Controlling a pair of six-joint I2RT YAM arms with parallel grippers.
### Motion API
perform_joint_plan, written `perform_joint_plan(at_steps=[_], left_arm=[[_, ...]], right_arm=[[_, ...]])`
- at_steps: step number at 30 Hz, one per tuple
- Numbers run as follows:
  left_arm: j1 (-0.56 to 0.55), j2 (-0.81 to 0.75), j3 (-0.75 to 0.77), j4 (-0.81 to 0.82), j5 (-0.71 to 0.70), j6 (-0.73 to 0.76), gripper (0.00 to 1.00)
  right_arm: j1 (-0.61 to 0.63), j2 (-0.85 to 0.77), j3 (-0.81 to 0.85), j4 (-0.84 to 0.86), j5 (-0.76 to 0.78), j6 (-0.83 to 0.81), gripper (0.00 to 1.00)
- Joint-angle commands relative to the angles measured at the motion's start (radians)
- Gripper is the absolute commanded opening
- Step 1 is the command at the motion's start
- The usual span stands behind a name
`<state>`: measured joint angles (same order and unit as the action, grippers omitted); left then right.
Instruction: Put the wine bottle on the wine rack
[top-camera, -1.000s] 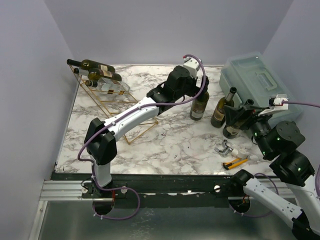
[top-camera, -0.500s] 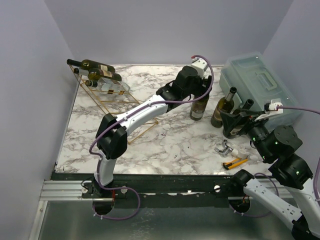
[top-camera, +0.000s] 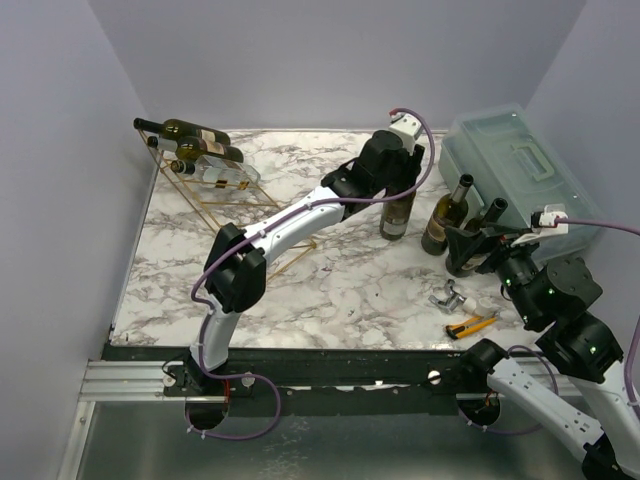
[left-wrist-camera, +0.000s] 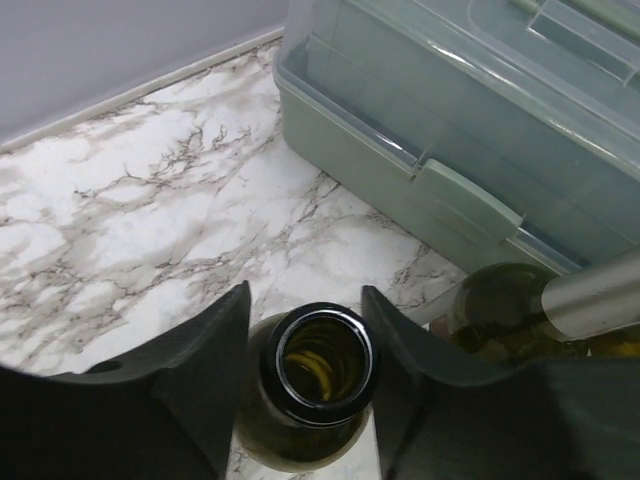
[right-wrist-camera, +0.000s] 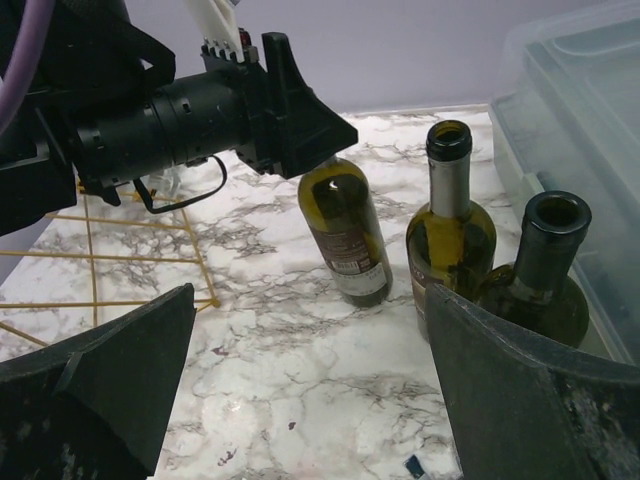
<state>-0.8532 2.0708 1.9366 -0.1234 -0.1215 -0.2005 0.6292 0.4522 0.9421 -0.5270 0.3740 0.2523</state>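
A dark green wine bottle (top-camera: 399, 215) with a label stands upright on the marble table (top-camera: 330, 285), right of centre. My left gripper (top-camera: 401, 178) is over its top. In the left wrist view its two fingers are on either side of the open neck (left-wrist-camera: 322, 365), and the left gripper (left-wrist-camera: 306, 335) is still closing on it. The right wrist view shows the same bottle (right-wrist-camera: 345, 230) under the left gripper (right-wrist-camera: 300, 125). The gold wire wine rack (top-camera: 232, 205) stands at the back left with three bottles (top-camera: 198, 148) lying on it. My right gripper (top-camera: 478, 238) hangs open and empty (right-wrist-camera: 310, 295).
Two more open bottles (top-camera: 441, 215) (top-camera: 468, 255) stand right of the first one, close to my right gripper. A translucent lidded box (top-camera: 520, 165) fills the back right corner. A small metal tool (top-camera: 447, 297) and a yellow knife (top-camera: 470, 325) lie near the front right edge.
My left arm reached further right over the bottle's top and its jaws narrowed around the neck. The right arm drifted slightly; its jaws stayed wide.
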Motion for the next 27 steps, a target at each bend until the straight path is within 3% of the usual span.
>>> perform_joint_plan(at_steps=[1,8,15,27], left_arm=[[-0.007,0.016,0.030,-0.018,-0.024,0.007,0.41],[-0.007,-0.023,0.020,-0.027,-0.044,0.022,0.14],[-0.007,-0.104,-0.034,-0.030,-0.087,0.041,0.01],[-0.001,-0.293,-0.166,-0.030,-0.202,0.092,0.00]], right_arm=[[0.006,-0.016,-0.003,0.002,0.059,-0.029,1.00],[0.005,-0.016,-0.012,0.010,0.076,-0.035,1.00],[0.005,-0.009,-0.025,0.014,0.051,-0.032,1.00],[0.006,0.038,-0.068,0.091,0.029,0.017,1.00]])
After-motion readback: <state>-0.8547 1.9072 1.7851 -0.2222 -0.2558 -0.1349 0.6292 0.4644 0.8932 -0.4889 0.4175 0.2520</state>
